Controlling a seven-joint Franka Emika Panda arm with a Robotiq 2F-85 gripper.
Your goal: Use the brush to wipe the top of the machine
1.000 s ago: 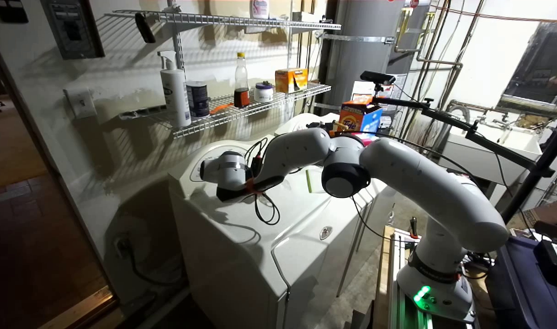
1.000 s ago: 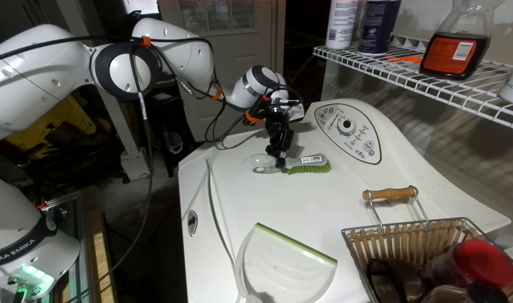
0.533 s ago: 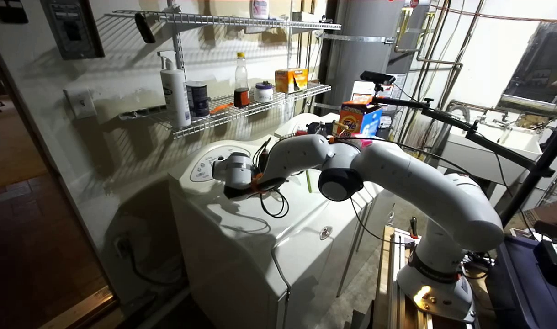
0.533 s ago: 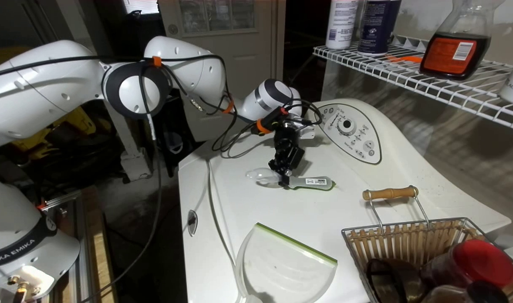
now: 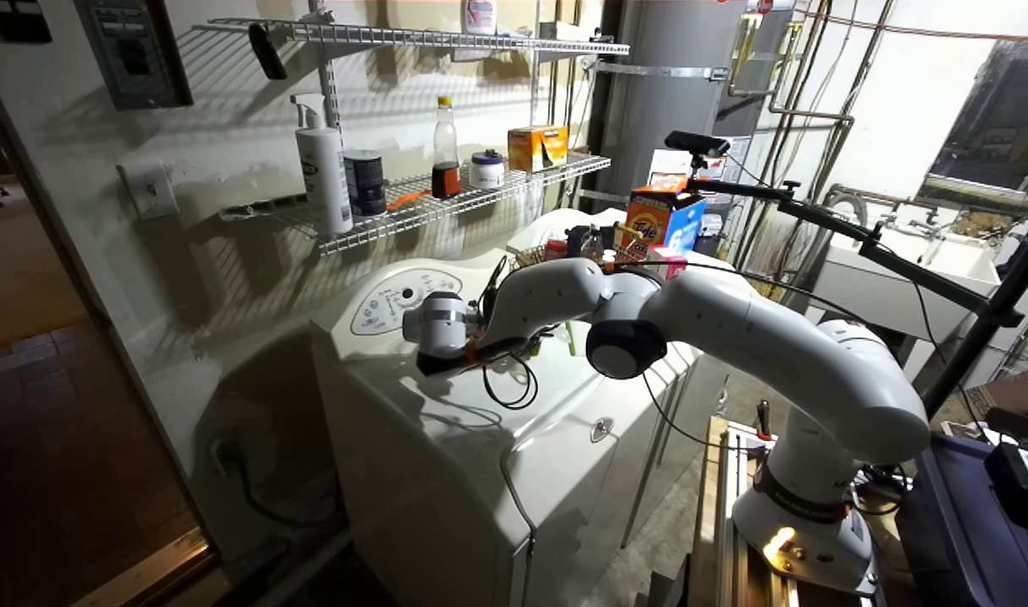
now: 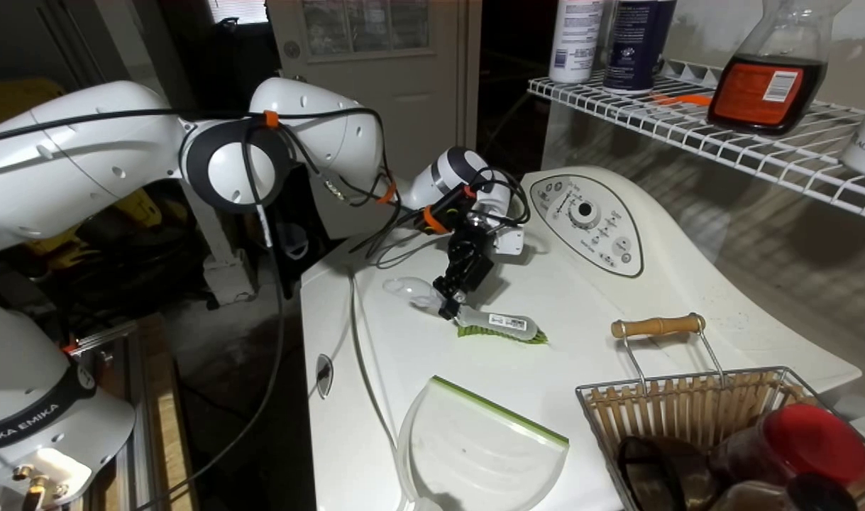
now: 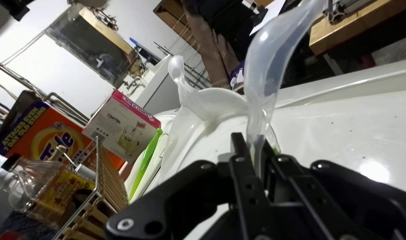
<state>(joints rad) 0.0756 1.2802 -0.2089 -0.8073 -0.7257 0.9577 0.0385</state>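
In an exterior view, two wire shelves point(image 5: 429, 37) are fixed on a pale, patchy wall point(image 5: 210, 160), which carries their striped shadows point(image 5: 248, 265); the brown floor point(image 5: 58, 447) at the left is dim. To the right there are a grey tank point(image 5: 674, 114), pipes point(image 5: 809, 115), a white sink point(image 5: 889, 295) and a dark glass pane point(image 5: 998, 126). In an exterior view, a pale, glazed door point(image 6: 418, 106) stands near a bright window point(image 6: 238, 11).
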